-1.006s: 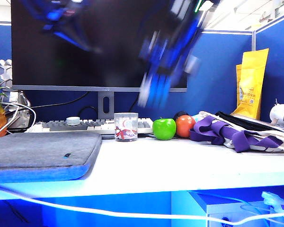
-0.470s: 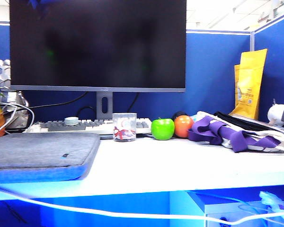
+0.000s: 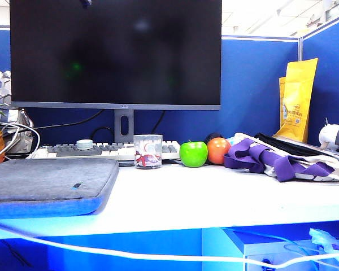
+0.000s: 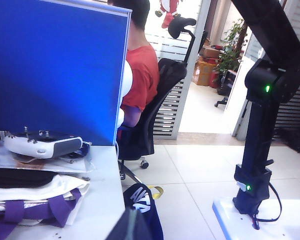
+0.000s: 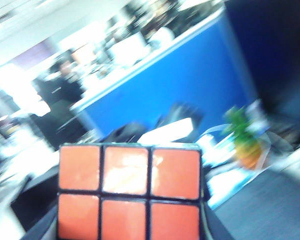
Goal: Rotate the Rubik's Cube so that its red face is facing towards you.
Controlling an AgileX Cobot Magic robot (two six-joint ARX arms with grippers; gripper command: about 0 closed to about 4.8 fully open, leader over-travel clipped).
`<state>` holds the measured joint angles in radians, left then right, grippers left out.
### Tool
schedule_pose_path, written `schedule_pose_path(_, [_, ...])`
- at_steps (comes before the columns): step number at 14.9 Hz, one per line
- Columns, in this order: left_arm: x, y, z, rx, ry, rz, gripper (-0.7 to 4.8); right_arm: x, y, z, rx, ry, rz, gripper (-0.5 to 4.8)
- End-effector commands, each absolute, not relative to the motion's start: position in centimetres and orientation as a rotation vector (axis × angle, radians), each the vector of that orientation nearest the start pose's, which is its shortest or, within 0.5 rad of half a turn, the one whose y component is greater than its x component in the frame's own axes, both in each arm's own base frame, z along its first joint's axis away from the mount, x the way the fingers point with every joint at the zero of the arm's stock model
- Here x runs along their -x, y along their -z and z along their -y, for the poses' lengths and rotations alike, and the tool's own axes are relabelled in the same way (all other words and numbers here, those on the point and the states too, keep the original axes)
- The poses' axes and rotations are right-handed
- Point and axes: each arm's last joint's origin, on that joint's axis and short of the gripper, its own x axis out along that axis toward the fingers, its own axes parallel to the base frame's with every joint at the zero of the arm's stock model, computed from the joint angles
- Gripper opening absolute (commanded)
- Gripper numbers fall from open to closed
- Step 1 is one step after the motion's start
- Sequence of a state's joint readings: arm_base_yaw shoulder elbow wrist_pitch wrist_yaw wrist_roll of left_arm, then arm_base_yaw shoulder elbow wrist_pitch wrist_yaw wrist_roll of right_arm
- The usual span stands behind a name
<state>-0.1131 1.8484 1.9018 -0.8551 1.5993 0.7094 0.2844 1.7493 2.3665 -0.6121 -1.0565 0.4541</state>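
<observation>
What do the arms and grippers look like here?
Left wrist view shows a black arm of boxy links, green lights at two joints, black cable looping at its base. Left gripper: a dark grey sliver at that view's edge. Right gripper: blurred dark parts flanking the Rubik's Cube.

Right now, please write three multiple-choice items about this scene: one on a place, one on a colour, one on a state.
1. Where is the Rubik's Cube?
A. On the keyboard
B. Close before the right wrist camera, in the right gripper
C. On the grey sleeve

2. What colour is the cube face seen there?
A. Orange-red
B. Green
C. White

3. Which arms show in the exterior view?
A. Both
B. Left only
C. Neither

Answers:
1 B, it fills the lower middle of the right wrist view.
2 A, all visible squares are orange-red.
3 C, only the desk and monitor show.
</observation>
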Motion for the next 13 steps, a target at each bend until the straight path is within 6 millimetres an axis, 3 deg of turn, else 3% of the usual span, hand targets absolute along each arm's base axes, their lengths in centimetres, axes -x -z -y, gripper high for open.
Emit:
schedule_pose_path(1, [-37.3,-38.5,7.2,0.068,1.719,-0.017,-0.06,-30.9,-53.7,-11.4,-0.375,-1.305,-0.377,-0.02])
schedule_pose_path(5, [-37.1,-38.3,6.7,0.094,1.700,-0.054,-0.06,-34.8,-50.1,-11.2,-0.398,-1.207,-0.490,-0.02])
schedule_pose_path(10, [-37.5,-37.6,4.2,0.052,1.522,-0.191,-0.05,-37.1,-47.0,-10.4,-0.435,-1.083,-0.634,-0.02])
schedule_pose_path(13, [-37.4,-37.5,3.9,0.058,1.509,-0.205,-0.05,-38.8,-44.6,-11.0,-0.510,-1.152,-0.746,-0.02])
